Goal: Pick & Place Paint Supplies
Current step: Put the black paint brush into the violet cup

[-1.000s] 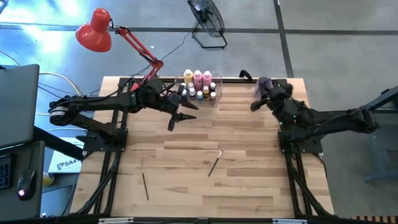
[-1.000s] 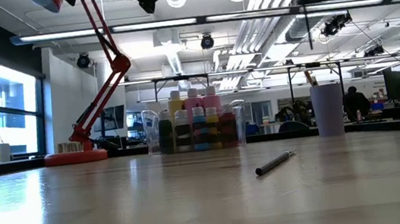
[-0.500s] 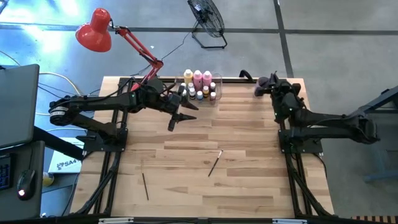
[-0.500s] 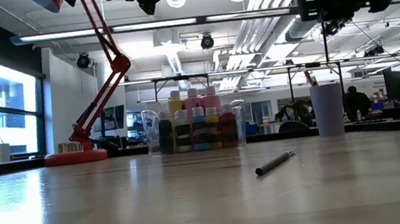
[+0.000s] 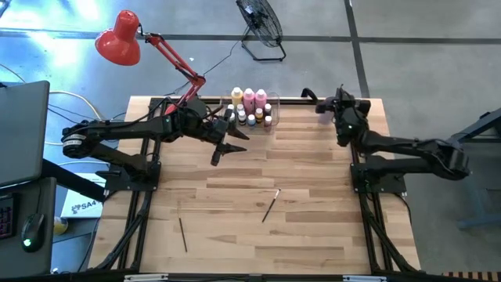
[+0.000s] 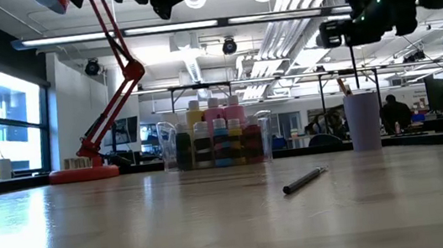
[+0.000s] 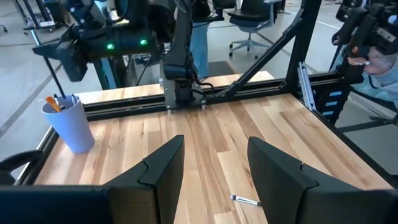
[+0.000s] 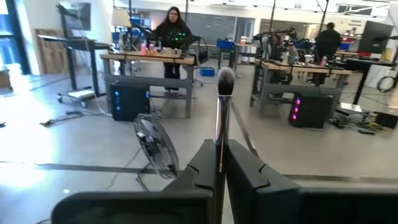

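Note:
My right gripper [image 5: 322,106] hovers by the table's far edge and is shut on a thin paintbrush [image 8: 222,112]. It covers the lilac cup in the high view. In the low view the cup [image 6: 363,122] stands below the gripper [image 6: 336,33] with another brush [image 6: 341,86] in it. Paint bottles [image 5: 250,107] stand in a clear bin [image 6: 264,136] at the far middle. My left gripper [image 5: 221,152] hangs open above the table near the bin, its fingers [image 7: 163,167] holding nothing. Two loose brushes [image 5: 271,205] [image 5: 182,233] lie flat on the wood. My right gripper pinches the paintbrush's handle [image 8: 219,151] between its two fingers, which lie across it. The brush stands upright across the fingertips, its dark bristle head [image 8: 225,78] up. The fingers come about level, pointing toward the far left. The brush's handle reaches down to the cup's mouth.
A red desk lamp [image 5: 119,37] reaches over the far left corner, its base [image 6: 83,172] on the table. A floor fan [image 5: 261,25] stands beyond the far edge. People work at benches in the room behind [image 8: 172,31]. Bare wood [image 5: 313,235] fills the near half.
My right gripper, still shut on the brush, has swung toward the table's far edge and slightly right, come down, and tipped to level over the lilac cup. My left gripper has kept still.

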`<action>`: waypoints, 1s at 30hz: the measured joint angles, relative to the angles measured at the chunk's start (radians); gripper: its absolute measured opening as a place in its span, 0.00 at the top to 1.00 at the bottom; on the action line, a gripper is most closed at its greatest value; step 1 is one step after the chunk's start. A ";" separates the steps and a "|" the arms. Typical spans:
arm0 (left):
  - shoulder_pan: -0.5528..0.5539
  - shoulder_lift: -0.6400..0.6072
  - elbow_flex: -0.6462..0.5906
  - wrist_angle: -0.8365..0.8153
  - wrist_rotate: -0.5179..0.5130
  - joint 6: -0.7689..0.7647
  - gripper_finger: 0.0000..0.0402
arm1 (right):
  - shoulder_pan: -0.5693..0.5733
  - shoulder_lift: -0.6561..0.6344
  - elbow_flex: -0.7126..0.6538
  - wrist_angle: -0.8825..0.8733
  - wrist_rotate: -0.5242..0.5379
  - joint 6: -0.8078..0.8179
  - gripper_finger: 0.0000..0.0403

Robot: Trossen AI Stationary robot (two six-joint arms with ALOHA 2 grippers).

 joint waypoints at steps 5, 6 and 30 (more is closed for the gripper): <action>0.000 0.000 0.000 -0.001 0.000 0.000 0.56 | -0.042 0.081 0.000 0.044 -0.001 0.000 0.98; 0.000 0.000 0.000 -0.001 0.000 0.000 0.56 | -0.049 0.096 0.000 0.053 -0.001 0.003 0.98; 0.000 0.000 0.000 -0.005 0.000 -0.006 0.56 | -0.092 0.231 0.000 0.072 0.047 0.071 0.85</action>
